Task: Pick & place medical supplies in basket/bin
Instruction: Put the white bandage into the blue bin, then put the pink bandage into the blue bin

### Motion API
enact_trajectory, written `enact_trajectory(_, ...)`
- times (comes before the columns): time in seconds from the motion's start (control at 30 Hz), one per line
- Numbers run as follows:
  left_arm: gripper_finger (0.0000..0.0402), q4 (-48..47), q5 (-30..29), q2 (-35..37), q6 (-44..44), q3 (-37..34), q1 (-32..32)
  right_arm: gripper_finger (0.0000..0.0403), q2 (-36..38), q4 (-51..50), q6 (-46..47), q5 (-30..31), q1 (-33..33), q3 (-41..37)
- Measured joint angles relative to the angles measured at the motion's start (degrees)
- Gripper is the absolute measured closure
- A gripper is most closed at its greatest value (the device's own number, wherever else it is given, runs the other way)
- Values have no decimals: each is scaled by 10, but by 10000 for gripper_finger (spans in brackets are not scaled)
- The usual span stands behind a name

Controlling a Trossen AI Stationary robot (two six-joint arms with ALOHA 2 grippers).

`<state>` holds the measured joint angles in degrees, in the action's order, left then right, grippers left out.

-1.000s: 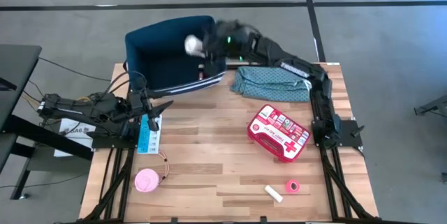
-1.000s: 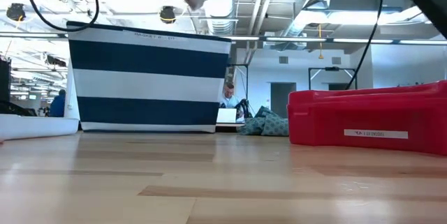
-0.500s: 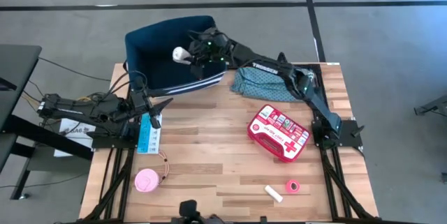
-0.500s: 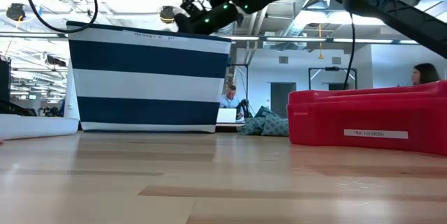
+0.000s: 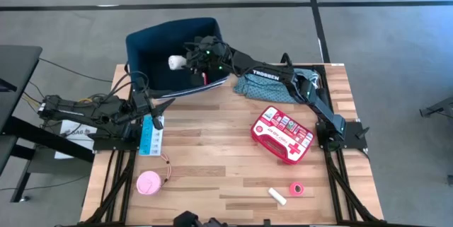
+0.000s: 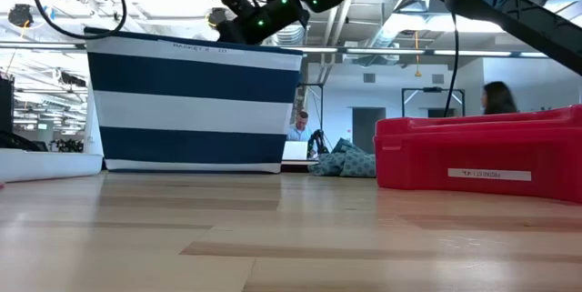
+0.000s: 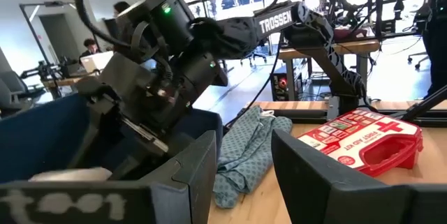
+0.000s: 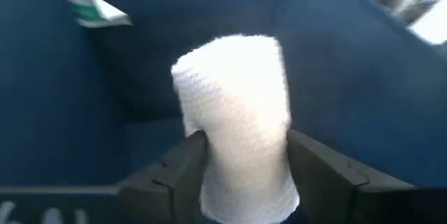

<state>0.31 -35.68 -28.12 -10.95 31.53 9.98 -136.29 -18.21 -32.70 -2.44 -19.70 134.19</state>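
Observation:
My right gripper (image 5: 191,56) reaches over the dark navy bin (image 5: 145,61) at the table's far left, opening around a white gauze roll (image 5: 175,61). The low view shows it just above the striped bin's rim (image 6: 195,46). The red first-aid pouch (image 5: 282,134) lies flat at centre right. The pink tape roll (image 5: 296,189) and white tube (image 5: 277,196) lie near the front edge, the pink tub (image 5: 148,182) at front left. My left gripper (image 5: 164,105) waits open beside the light-blue box (image 5: 150,136). My right gripper is loosening its hold on the white gauze roll between its two fingers, which lie against the roll's two curved sides (image 8: 223,154) at its nearer end. The roll sticks out past the fingertips (image 8: 192,158) and is clear of the bin's floor and walls.
A teal patterned cloth (image 5: 272,84) lies crumpled at the far right, beside the bin. A small green-and-white packet (image 8: 94,8) lies inside the bin. A cable (image 5: 164,162) curls by the pink tub. People move in the room behind the table.
My right gripper has carried the gauze roll toward the table's left edge and down, from above the bin's far right corner to inside its opening, close to the rim. The roll has stayed between the fingers.

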Motion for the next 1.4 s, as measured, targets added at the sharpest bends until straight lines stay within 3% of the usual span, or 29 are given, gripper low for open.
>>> enact_trajectory(0.17, 272, -1, 0, 0, 12, 0, 0, 167, 7, 39, -53, 112, 16, 0)
enact_trajectory(0.43, 272, -12, -1, 0, 33, 0, 0, 172, 66, 31, -68, 208, 46, 7)
enact_trajectory(0.57, 272, -74, -30, -1, 83, 0, 0, 179, 116, -26, -64, 252, 74, 7)
enact_trajectory(0.73, 272, -132, -20, -18, 170, 0, 2, 184, 166, -107, -15, 251, 117, 7)
enact_trajectory(0.93, 272, -134, 44, -45, 207, 0, 2, 184, 201, -198, 12, 251, 162, 7)
enact_trajectory(1.07, 272, -131, 53, -86, 215, 0, 2, 186, 211, -269, 27, 255, 187, 7)
enact_trajectory(1.27, 272, -87, 75, -166, 222, 0, 2, 187, 217, -392, 55, 343, 223, 6)
enact_trajectory(1.4, 272, -36, 100, -207, 222, 0, 2, 191, 219, -491, 111, 357, 242, 7)
